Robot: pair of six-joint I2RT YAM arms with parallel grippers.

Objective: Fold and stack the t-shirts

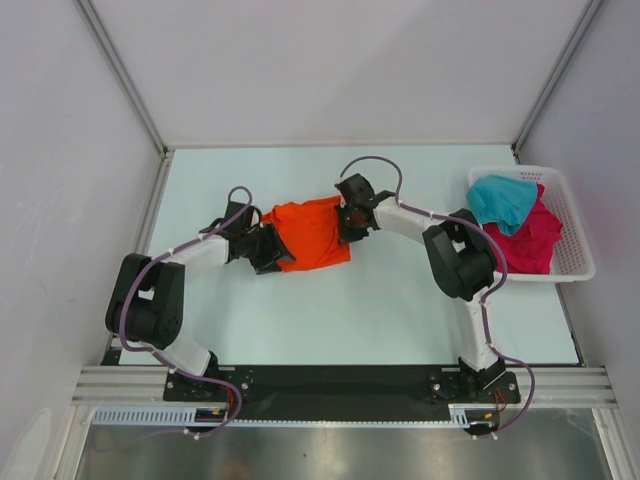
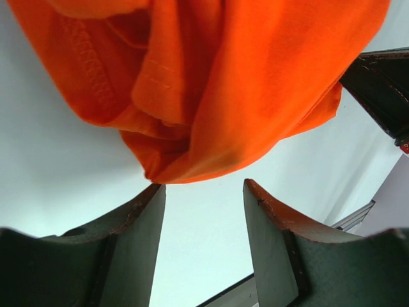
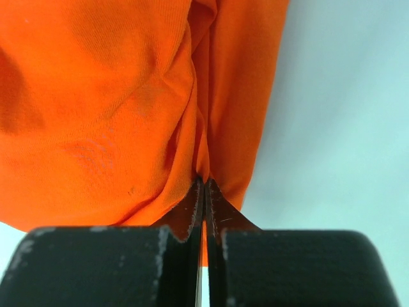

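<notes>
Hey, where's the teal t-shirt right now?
In the top view, the teal t-shirt lies in the far end of the white basket, at the right edge of the table, against the magenta t-shirt.

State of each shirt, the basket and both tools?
Bright orange cloth t-shirt: unfolded, bunched up.
Teal cloth t-shirt: crumpled in basket.
Magenta cloth t-shirt: crumpled, partly under teal one.
White slotted plastic basket: holding two shirts.
Left tool: open, gripping nothing.
Right tool: shut on orange t-shirt.
</notes>
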